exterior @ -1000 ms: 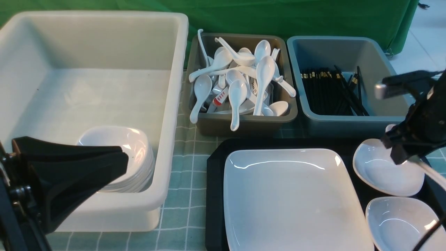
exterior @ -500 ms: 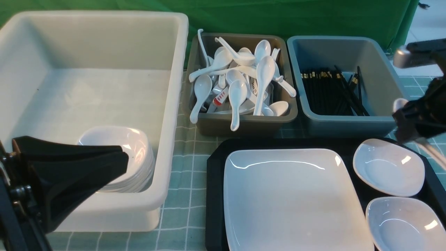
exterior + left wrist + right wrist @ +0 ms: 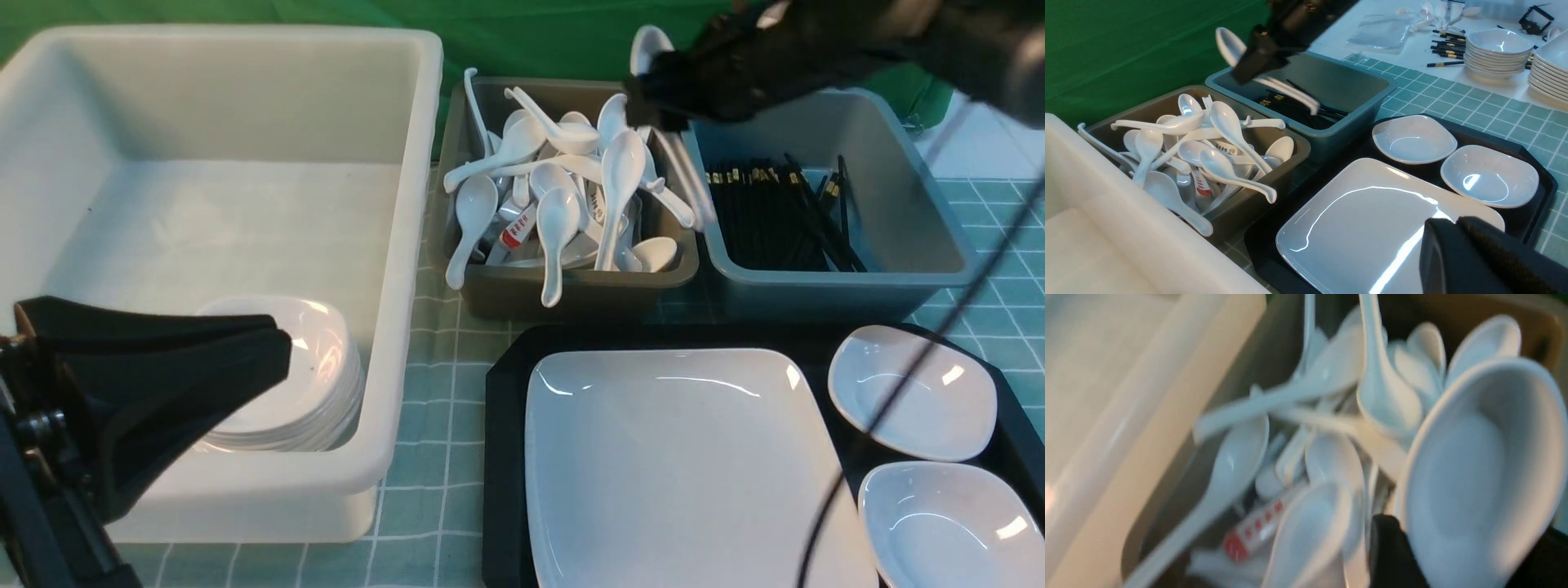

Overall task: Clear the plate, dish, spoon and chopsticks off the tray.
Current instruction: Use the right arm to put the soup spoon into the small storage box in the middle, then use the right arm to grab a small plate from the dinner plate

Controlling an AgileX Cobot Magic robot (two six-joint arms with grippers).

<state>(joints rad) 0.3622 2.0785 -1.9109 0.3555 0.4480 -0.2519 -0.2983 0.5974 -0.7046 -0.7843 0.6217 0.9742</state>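
My right gripper (image 3: 655,96) is shut on a white spoon (image 3: 650,42). It holds the spoon in the air over the far right corner of the brown spoon tub (image 3: 571,287), handle slanting down. The spoon's bowl fills the right part of the right wrist view (image 3: 1474,477); it also shows in the left wrist view (image 3: 1229,45). The large white square plate (image 3: 678,465) and two small white dishes (image 3: 913,394) (image 3: 947,523) lie on the black tray (image 3: 502,425). My left gripper (image 3: 280,358) is shut and empty, high at the near side of the white tub. Several black chopsticks (image 3: 775,214) lie in the grey-blue tub; none shows on the tray.
A big white tub (image 3: 408,245) at the left holds a stack of small bowls (image 3: 318,384). The brown tub holds several white spoons. The grey-blue tub (image 3: 816,287) stands right of it. My right arm's cable (image 3: 882,408) hangs across the tray's right side.
My right gripper has swung with the spoon from beside the tray's right edge up and left to over the spoon tub. My left gripper has barely shifted.
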